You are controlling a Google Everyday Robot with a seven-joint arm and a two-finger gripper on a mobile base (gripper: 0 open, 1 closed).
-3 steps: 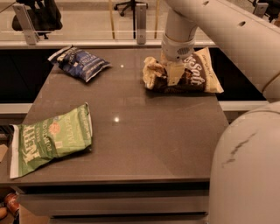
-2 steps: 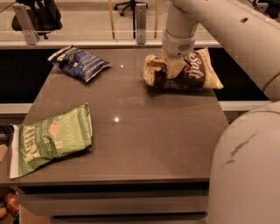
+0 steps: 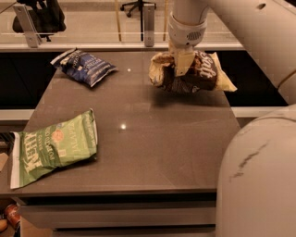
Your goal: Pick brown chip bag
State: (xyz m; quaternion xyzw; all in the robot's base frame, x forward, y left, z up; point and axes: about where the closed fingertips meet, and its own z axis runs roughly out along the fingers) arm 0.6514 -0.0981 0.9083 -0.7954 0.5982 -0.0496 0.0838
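Dark grey-brown counter [image 3: 152,152] fills most of what I see, with a pale ledge and metal posts [image 3: 148,23] along its far edge and an office chair [image 3: 138,5] on the floor beyond. My arm [image 3: 240,28] comes in from the upper right and points down over the far right part of the counter. My pincer [image 3: 181,65] hangs there, clamped on the brown chip bag [image 3: 206,76] near its left half. One pale finger lies across the front of the bag. The bag is crumpled where I grip it, its cream end sticks out to the right past the counter's edge, and white lettering shows on the dark brown face. It looks raised off the surface, with a shadow on the counter beneath it. A dark blue chip bag [image 3: 85,68] lies flat at the far left, well apart from my pincer. A light green chip bag [image 3: 53,148] lies at the near left edge, one end hanging over the side. My own white body [image 3: 259,180] blocks the lower right corner.
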